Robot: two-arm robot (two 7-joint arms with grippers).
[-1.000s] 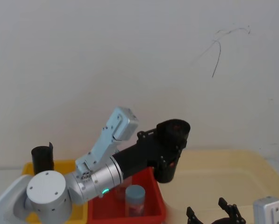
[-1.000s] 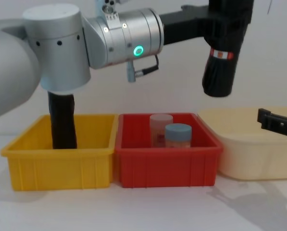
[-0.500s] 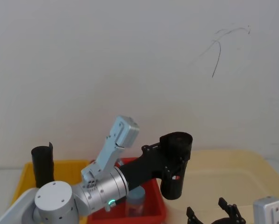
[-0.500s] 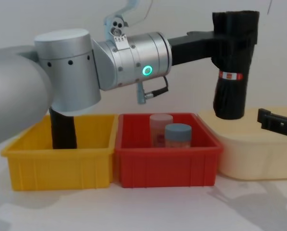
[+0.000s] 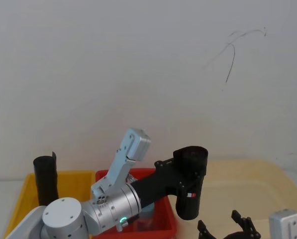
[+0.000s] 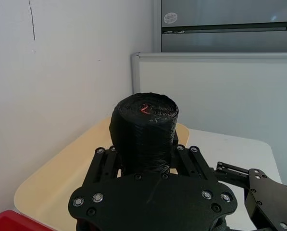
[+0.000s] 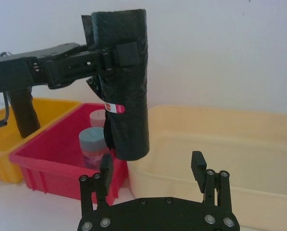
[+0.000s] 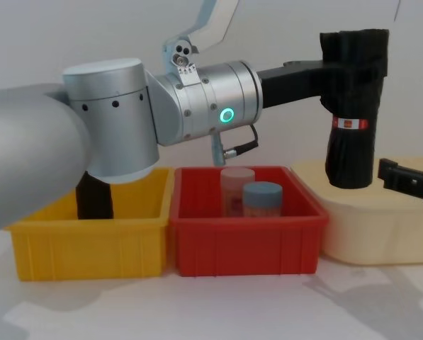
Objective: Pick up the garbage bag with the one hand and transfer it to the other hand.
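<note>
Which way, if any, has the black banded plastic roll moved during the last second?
Yes. The black plastic roll in the left gripper went down and rightward, from over the red bin's right edge toward the cream tub.

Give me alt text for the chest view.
The left gripper holds the garbage bag upright in the air, at the cream tub's left end. Two jars sit in the red bin beside a yellow bin; the right gripper sits at the right edge.
</note>
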